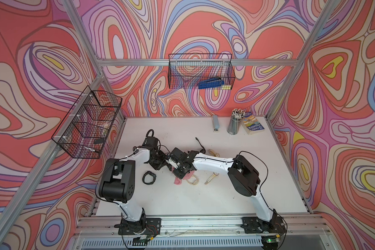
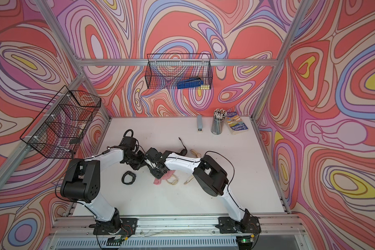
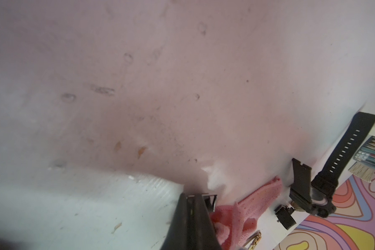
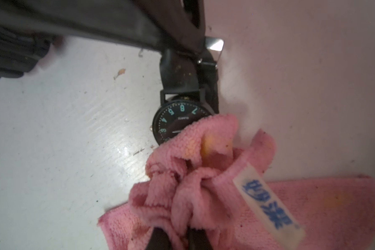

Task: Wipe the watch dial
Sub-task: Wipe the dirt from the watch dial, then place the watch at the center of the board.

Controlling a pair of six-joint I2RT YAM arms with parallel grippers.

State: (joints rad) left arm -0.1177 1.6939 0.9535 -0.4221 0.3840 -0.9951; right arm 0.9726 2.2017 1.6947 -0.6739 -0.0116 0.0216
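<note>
The watch lies on the white table, and its black dial [image 4: 174, 123] with teal numerals faces up in the right wrist view. A bunched pink cloth [image 4: 204, 177] covers part of the dial's edge. My right gripper [image 4: 178, 234] is shut on the cloth. The black watch strap [image 4: 180, 75] runs from the dial to my left gripper [image 4: 192, 44], which is shut on it by the metal buckle [image 4: 214, 45]. In the left wrist view the left gripper [image 3: 194, 198] is pinched on the buckle, with the cloth [image 3: 258, 201] beside it. In a top view both grippers meet above the cloth [image 1: 178, 181].
A looped black watch [image 1: 148, 177] lies left of the cloth and a beige-strapped watch [image 1: 192, 180] lies right of it. Another black watch [image 3: 325, 194] lies further back. A stapler [image 1: 215, 123], pencil cup [image 1: 234, 124] and book [image 1: 250, 123] stand at the back right. Wire baskets [image 1: 200, 71] hang on the walls.
</note>
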